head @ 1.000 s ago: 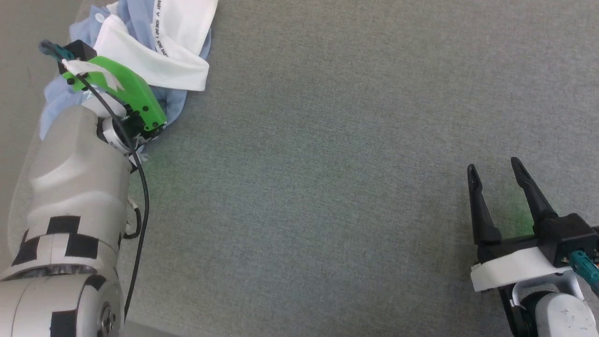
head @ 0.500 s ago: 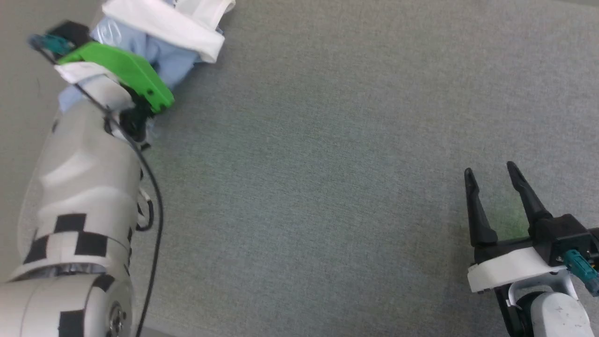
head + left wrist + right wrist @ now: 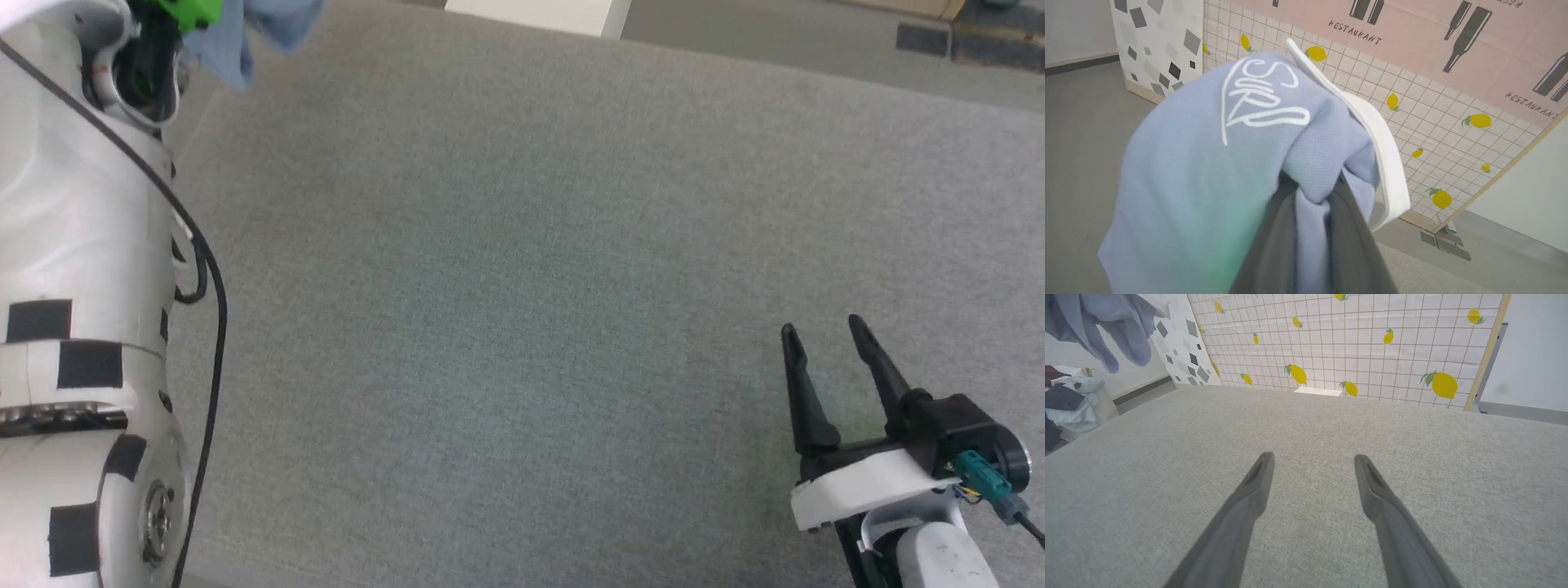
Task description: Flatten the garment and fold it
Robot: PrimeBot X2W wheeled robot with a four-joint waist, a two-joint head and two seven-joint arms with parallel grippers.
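Note:
The garment (image 3: pixel 1208 163) is a light blue polo shirt with a white collar (image 3: pixel 1384 139) and a white cursive logo (image 3: pixel 1257 98). It hangs bunched in the air. My left gripper (image 3: pixel 1314 183) is shut on a fold of it, with cloth draped over both fingers. In the head view a bit of the garment (image 3: pixel 245 33) shows at the top left, beside my left arm (image 3: pixel 73 204). The right wrist view has the garment (image 3: pixel 1106 318) dangling high at the left. My right gripper (image 3: pixel 823 331) stands open above the grey table (image 3: pixel 522 286), its fingers (image 3: pixel 1249 494) holding nothing.
A heap of other clothes (image 3: pixel 1069 400) lies off the table's left side. A lemon-patterned tiled panel (image 3: pixel 1351 343) stands behind the table, with a white block (image 3: pixel 539 15) at the far edge. Grey floor (image 3: pixel 1077 122) lies beyond.
My left gripper has shut on the garment and raised it up off the heap at the left. The head camera has tilted upward. The right gripper stays open in place.

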